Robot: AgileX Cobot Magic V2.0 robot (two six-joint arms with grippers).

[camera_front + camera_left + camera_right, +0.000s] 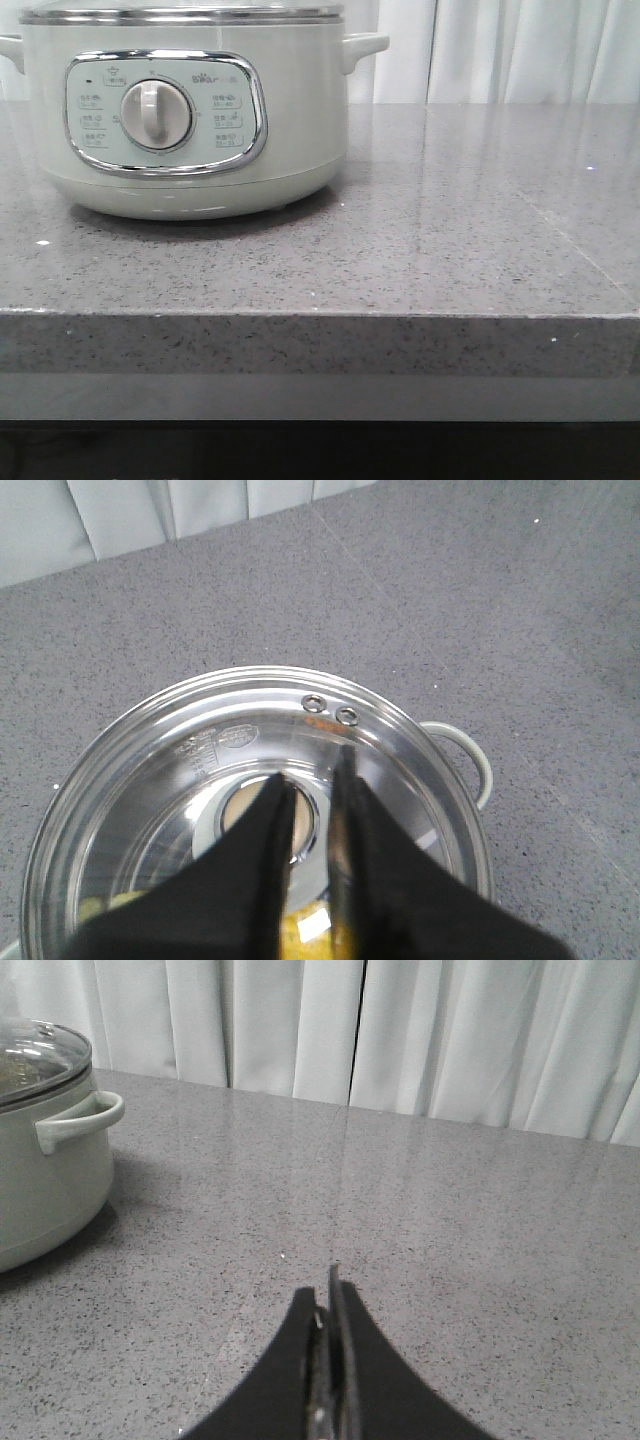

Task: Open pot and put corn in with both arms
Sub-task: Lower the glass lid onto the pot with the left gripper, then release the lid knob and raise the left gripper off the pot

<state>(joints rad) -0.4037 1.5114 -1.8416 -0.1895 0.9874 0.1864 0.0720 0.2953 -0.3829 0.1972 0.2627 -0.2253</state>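
The pale-green pot (190, 110) stands at the left of the counter with its steel-rimmed glass lid (400, 770) on it. Through the glass, part of the yellow corn (310, 934) shows inside the pot. My left gripper (313, 765) hangs over the lid, its fingers a narrow gap apart with nothing between them, and the lid's beige knob (240, 805) lies below them. My right gripper (325, 1285) is shut and empty over bare counter, to the right of the pot (40, 1180). Neither gripper shows in the front view.
The grey speckled counter (450, 230) stretches to the right of the pot, with its front edge (320, 315) near me. White curtains (400, 1030) hang behind it. Small side handles (85, 1120) stick out from the pot.
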